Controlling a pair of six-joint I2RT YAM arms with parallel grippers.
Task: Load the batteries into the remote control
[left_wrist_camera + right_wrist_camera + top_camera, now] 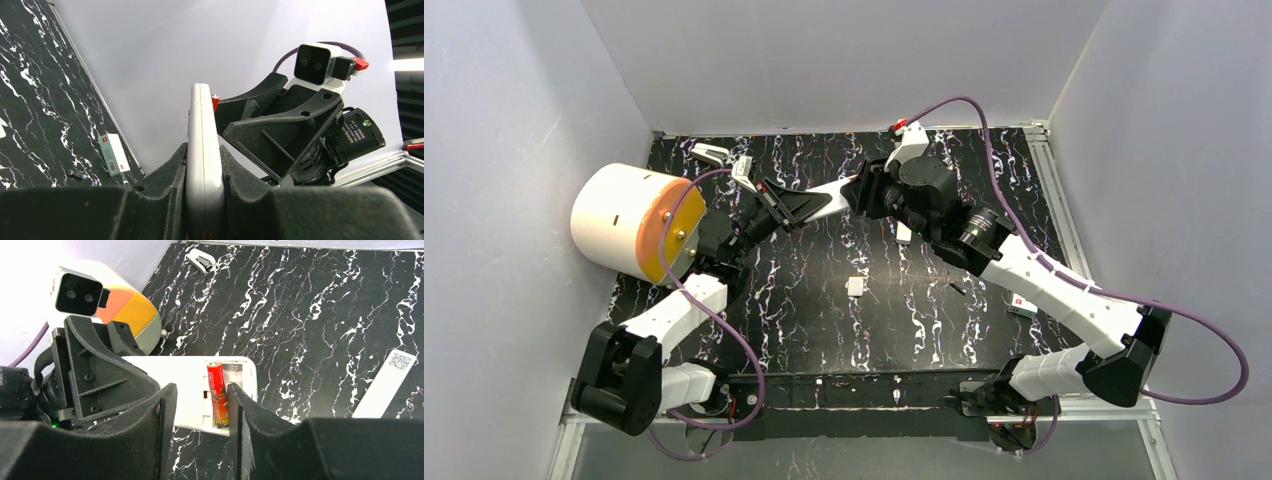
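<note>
The white remote control [185, 377] is held in the air, gripped edge-on by my left gripper [203, 148], which is shut on it. Its battery bay faces the right wrist camera with the cover off. One orange-red battery [218, 392] lies in the bay's left slot. My right gripper [200, 410] is open just over that end of the remote, its right finger [239, 412] beside the battery and not pinching it. From above, both grippers [796, 207] [861, 190] meet at the remote [832, 196]. A small dark battery [957, 289] lies on the table.
A second white remote [382, 387] lies flat on the black marbled table [804, 320]. A small white cover piece [855, 286] sits mid-table and a battery box [1022, 305] at the right. A big white-and-orange cylinder [629, 222] stands left. A white stapler lies at the back.
</note>
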